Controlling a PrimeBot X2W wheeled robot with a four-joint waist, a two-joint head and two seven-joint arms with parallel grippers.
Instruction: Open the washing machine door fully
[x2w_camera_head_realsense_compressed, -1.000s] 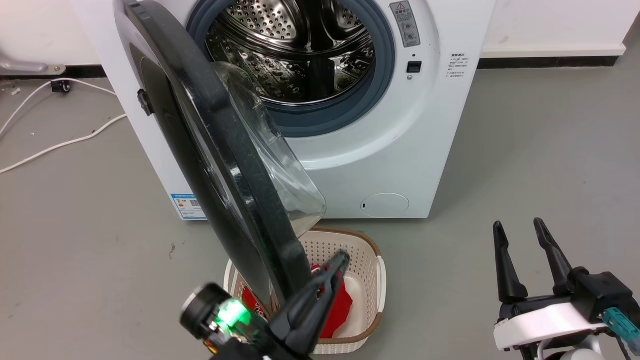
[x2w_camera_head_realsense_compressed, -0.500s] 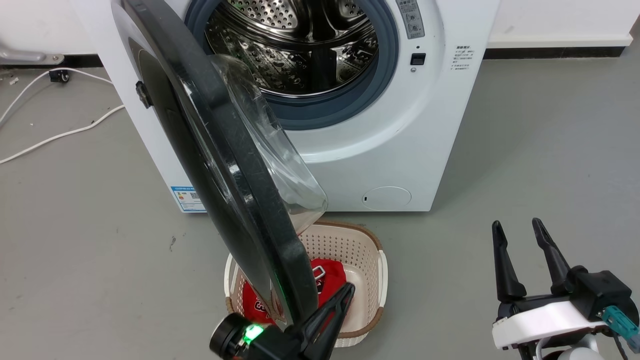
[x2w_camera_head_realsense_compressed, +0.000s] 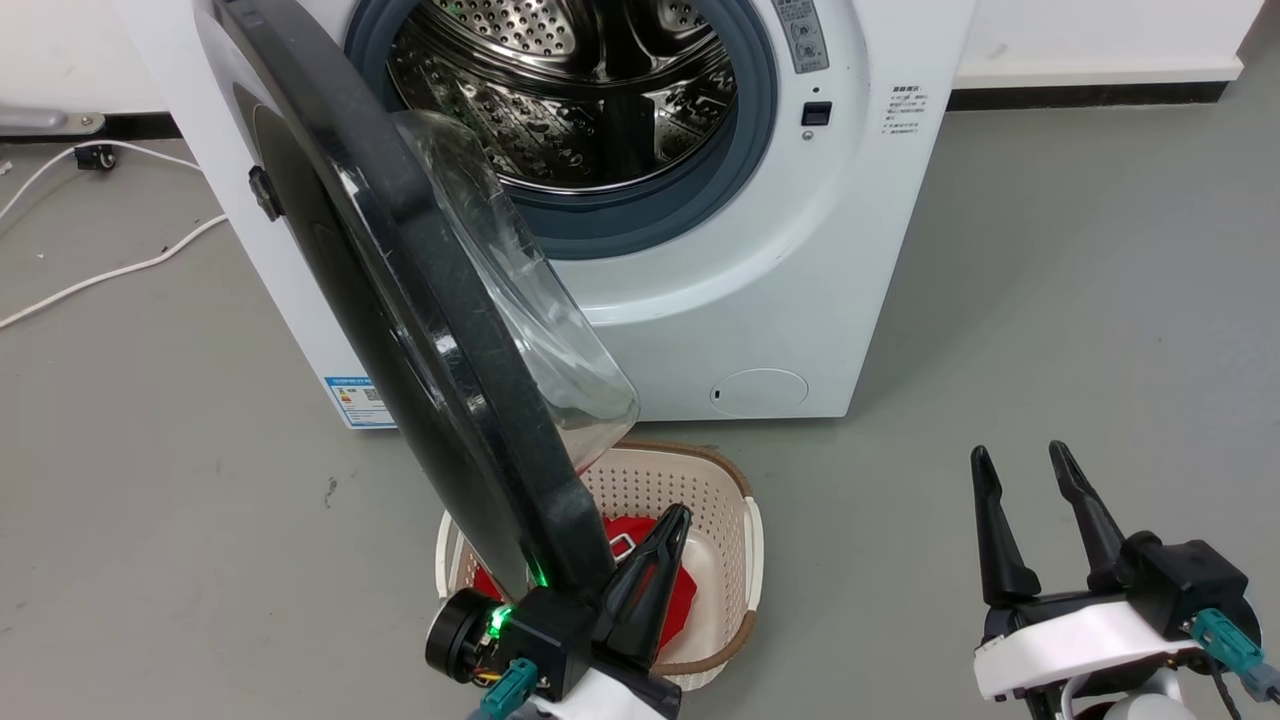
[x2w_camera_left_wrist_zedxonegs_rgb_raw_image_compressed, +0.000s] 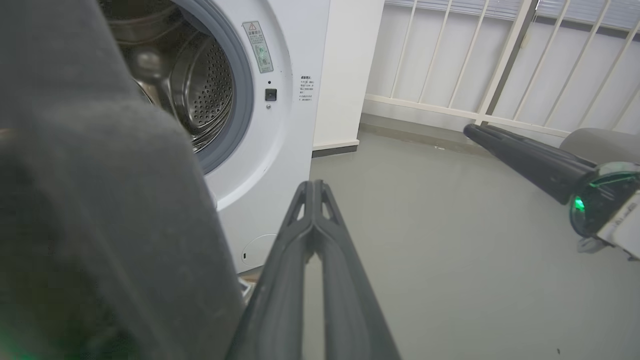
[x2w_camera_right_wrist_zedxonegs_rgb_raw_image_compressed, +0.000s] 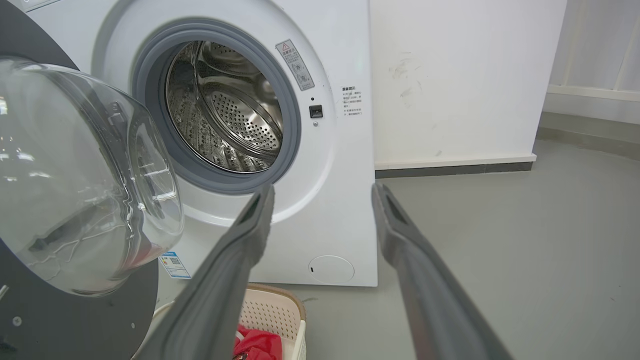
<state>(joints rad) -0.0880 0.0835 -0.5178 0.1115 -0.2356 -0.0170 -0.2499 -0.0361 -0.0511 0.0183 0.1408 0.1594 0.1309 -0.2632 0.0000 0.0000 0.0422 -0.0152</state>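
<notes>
so the washing machine door (x2w_camera_head_realsense_compressed: 430, 330) is hanging roughly half open, hinged on the robot's left, its lower edge over the laundry basket (x2w_camera_head_realsense_compressed: 748, 540), drum (x2w_camera_head_realsense_compressed: 570, 90) in plain sight; over the last second it's barely swung against the machine, the picture just slid a bit because the head moved; what did change is the left end effector (x2w_camera_head_realsense_compressed: 676, 522): it dipped down along the door's lower rim, fingers pinched together on nothing, lying against the rim's inner side; reads to me like it's resetting for an outward push, so plenty of swing left; right end effector (x2w_camera_head_realsense_compressed: 1018, 458) sits spread open over the floor, well clear
</notes>
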